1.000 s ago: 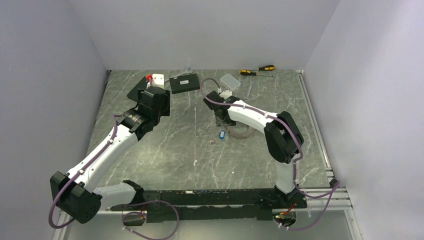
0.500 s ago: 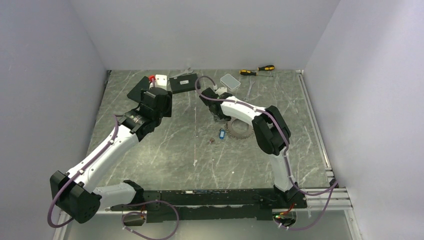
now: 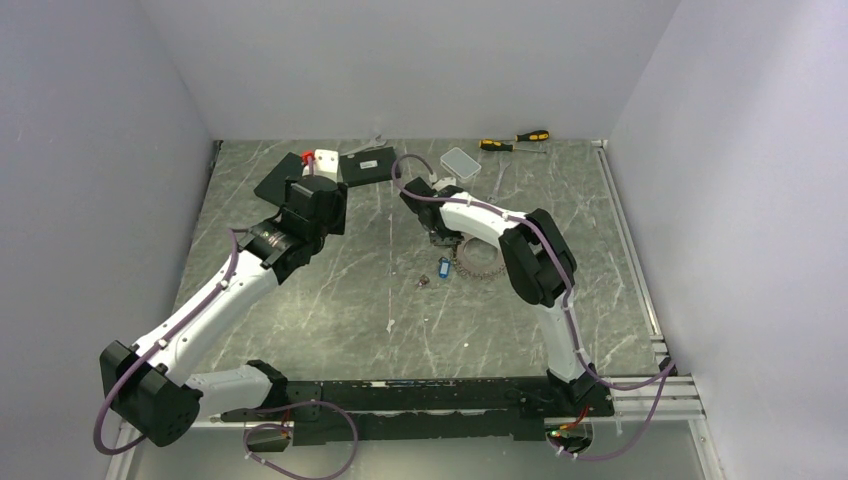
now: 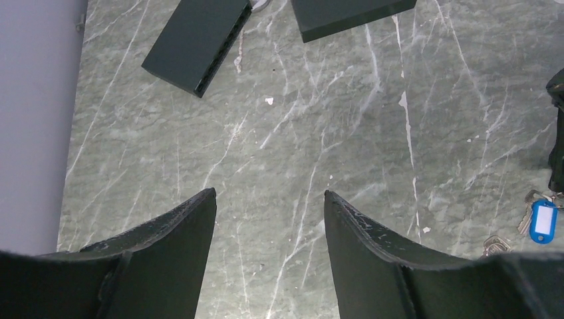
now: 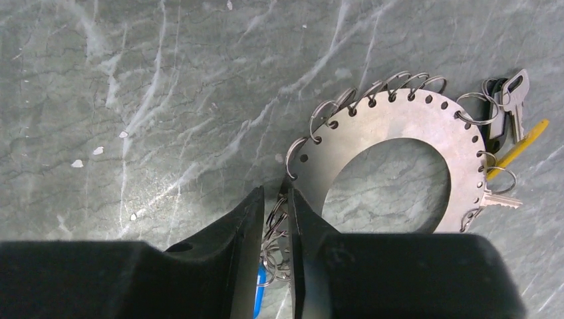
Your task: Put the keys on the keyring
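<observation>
The keyring [image 5: 392,119] is a flat grey metal ring with holes and small wire loops round its edge; it lies on the table and also shows in the top view [image 3: 480,262]. A silvery key [image 5: 513,90] and a yellow-tagged key [image 5: 522,143] hang at its right edge. My right gripper [image 5: 277,193] is closing on wire loops at the keyring's left edge, with the blue-tagged key [image 3: 442,268] just below the fingers. A small plain key [image 4: 495,244] lies loose nearby. My left gripper [image 4: 269,194] is open and empty above bare table.
Two black boxes [image 3: 283,180] [image 3: 367,166] lie at the back left. A clear plastic box [image 3: 460,161] and yellow-handled screwdrivers [image 3: 513,140] lie at the back. Walls close in on three sides.
My right arm's elbow has swung left and its gripper has shifted slightly left at the keyring's edge. My left gripper has moved slightly to the right.
</observation>
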Robot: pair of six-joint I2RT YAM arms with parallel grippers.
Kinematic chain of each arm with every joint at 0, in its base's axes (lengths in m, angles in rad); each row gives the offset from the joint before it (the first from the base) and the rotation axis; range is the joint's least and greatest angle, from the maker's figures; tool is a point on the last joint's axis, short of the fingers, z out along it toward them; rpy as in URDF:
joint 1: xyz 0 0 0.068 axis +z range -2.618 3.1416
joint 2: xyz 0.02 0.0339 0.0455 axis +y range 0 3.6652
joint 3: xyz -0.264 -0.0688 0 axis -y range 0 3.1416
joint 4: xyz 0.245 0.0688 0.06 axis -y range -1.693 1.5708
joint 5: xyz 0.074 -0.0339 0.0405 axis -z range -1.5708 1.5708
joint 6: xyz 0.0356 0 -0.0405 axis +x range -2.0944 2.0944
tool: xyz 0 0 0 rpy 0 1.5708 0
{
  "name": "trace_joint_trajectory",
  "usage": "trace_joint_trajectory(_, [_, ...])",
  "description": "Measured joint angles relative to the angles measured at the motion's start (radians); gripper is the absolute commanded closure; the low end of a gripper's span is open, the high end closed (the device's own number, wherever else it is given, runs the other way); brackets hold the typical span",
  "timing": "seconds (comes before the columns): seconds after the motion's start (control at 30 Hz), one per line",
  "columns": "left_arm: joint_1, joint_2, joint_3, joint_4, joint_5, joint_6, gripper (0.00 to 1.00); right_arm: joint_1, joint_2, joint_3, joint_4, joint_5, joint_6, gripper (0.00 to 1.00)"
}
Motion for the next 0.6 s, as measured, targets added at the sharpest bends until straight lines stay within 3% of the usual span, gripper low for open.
trace_joint_trajectory(0.3, [-0.003,-0.009,0.0,0.008,-0.001,0.003,0.36,0.0,0.001,0.0,-0.012,0.014,0.009,1.0])
trace_joint_trajectory(0.6, [-0.004,-0.013,0.0,0.012,0.0,0.003,0.38,0.0,-0.012,0.0,-0.018,0.018,0.012,1.0])
